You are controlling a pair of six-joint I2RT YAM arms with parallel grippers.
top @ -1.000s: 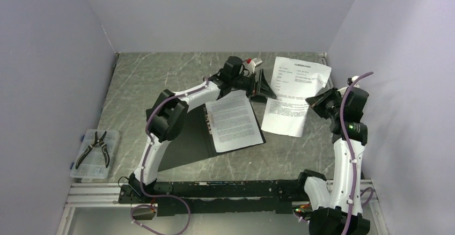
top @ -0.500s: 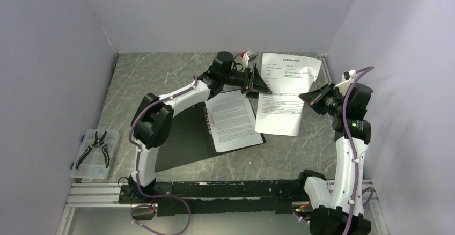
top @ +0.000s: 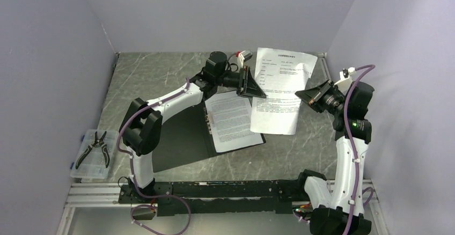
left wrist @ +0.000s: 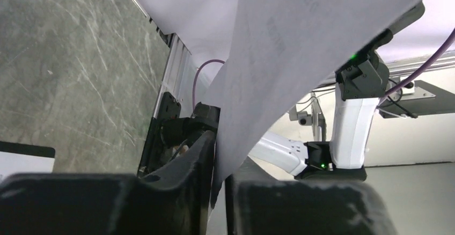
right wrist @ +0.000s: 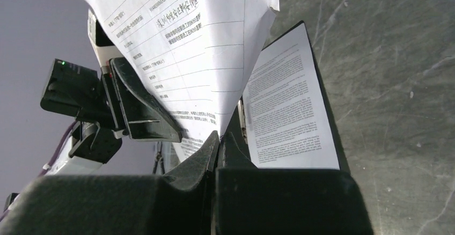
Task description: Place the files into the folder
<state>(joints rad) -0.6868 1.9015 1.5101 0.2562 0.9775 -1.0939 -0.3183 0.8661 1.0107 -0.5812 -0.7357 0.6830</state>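
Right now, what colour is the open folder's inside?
Black; the folder shows best in the top external view.

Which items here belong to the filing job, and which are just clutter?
Job:
- printed form, pinched by right gripper, between left gripper fingers
- text sheet lying in the open folder

Lying about:
- pliers, on or in a clear plastic box

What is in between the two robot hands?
A printed sheet hangs between the left gripper and right gripper, pinched by the right one only; the top view shows it.
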